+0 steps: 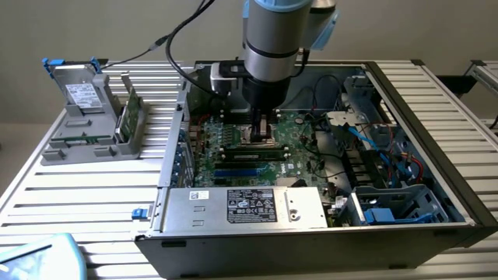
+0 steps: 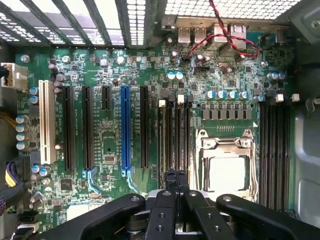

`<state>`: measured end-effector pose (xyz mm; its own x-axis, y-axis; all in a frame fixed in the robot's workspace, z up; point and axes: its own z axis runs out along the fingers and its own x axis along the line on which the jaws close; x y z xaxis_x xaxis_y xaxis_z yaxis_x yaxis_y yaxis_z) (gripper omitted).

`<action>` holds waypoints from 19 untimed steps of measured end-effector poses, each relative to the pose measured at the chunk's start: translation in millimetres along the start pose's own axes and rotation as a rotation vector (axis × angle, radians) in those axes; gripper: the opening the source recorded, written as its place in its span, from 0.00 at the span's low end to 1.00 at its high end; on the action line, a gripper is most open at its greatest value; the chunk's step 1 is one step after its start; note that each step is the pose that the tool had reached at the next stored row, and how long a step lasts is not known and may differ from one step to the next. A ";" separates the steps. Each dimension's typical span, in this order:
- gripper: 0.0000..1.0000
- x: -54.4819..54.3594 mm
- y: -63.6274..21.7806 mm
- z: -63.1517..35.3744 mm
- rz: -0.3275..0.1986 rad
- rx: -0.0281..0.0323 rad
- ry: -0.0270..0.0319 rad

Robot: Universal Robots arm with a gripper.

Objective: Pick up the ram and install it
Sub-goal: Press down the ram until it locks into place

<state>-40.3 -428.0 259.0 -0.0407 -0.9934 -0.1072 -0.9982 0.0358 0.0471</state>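
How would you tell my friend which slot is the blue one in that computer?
Look inside the open computer case at the big green motherboard. A row of long, thin slots sits side by side on it. The blue slot is the only blue one there; its neighbours are black, and one further along is white.

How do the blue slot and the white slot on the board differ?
Colour: the blue slot is bright blue, the white slot is cream-white. Place: the blue slot sits mid-row with black slots on both sides, while the white slot ends the row, with a black slot on one side only. Width: the white slot looks a bit broader than the blue slot. Shared: both are long, parallel and empty.
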 end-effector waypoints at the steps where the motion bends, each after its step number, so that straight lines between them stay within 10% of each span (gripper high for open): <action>1: 0.11 0.0 0.0 0.2 0.017 0.0018 -0.0007; 19: 0.11 0.4 -0.1 3.3 0.324 0.0349 -0.0152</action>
<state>-40.4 -428.1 255.6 -0.3570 -0.9280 -0.1070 -0.9341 0.3539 0.0471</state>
